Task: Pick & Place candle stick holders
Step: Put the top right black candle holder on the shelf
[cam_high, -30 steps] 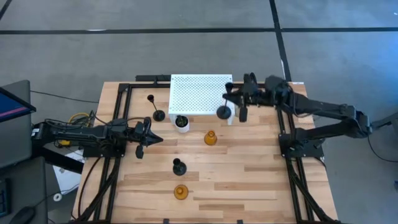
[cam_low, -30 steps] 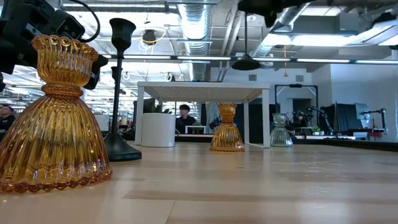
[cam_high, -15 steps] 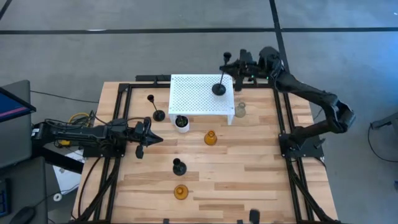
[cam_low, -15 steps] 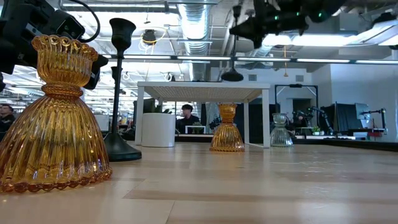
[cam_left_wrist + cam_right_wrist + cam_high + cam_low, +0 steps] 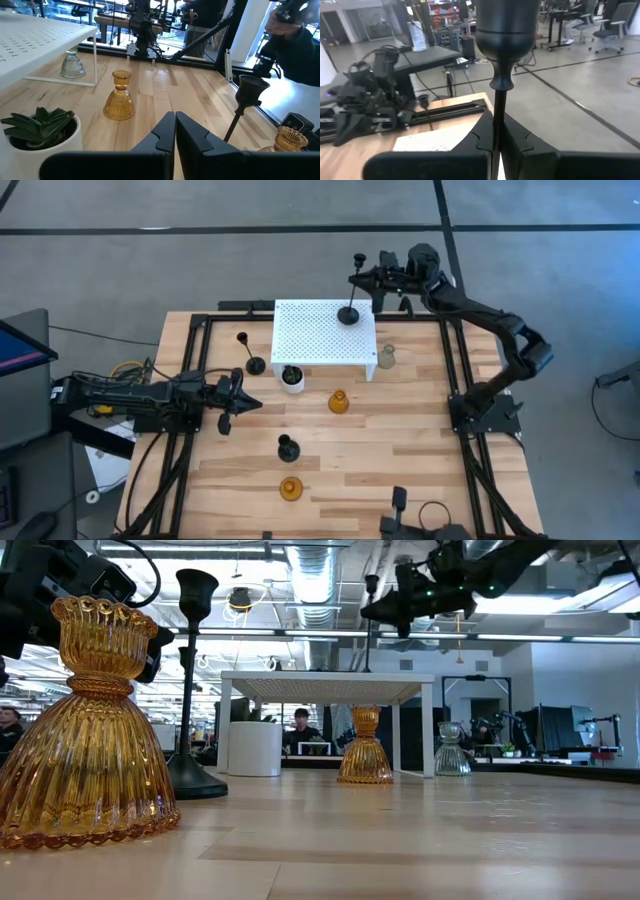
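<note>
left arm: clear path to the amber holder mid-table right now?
Probably yes. The left gripper, shut, points across bare wood toward the amber holder, with nothing between them. The plant pot sits just off that line. The fingers must open first.

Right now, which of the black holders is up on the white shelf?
The tall black holder with its stem in the right end effector, base at the white shelf's back right. The other two black holders stand on the table.

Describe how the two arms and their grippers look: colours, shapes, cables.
Both arms are dark, nearly black, built of slim jointed segments. The left gripper and the right gripper each end in two matte black angular fingers with notched inner edges. Yellow and dark cables bunch behind the left arm.
</note>
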You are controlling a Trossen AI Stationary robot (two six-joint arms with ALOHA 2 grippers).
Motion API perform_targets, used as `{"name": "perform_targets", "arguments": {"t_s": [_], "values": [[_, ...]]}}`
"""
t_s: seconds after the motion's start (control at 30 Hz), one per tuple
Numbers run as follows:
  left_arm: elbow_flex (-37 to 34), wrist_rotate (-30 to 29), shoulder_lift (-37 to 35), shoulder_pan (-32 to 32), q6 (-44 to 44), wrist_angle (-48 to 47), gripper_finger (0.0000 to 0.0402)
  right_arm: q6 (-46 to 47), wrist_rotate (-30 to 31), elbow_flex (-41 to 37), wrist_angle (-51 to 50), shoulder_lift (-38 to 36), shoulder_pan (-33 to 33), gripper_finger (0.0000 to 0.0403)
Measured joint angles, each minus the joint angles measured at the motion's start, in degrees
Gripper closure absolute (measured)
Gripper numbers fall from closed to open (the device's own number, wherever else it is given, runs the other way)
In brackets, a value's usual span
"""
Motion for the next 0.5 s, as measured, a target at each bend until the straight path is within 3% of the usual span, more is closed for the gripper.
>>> {"name": "perform_targets", "arguments": {"t_s": [0.33, 0.5], "values": [[0.0, 0.02, 0.0, 0.0, 0.0, 0.0, 0.0389, -2.22, 1.92, 1.76, -2.98, 1.65, -1.65, 0.0403], [0.0, 0.0, 0.02, -0.02, 0.0, 0.0, 0.0389, -7.24, 6.32, 1.82, -5.38, 1.58, -0.74, 0.0403]]}}
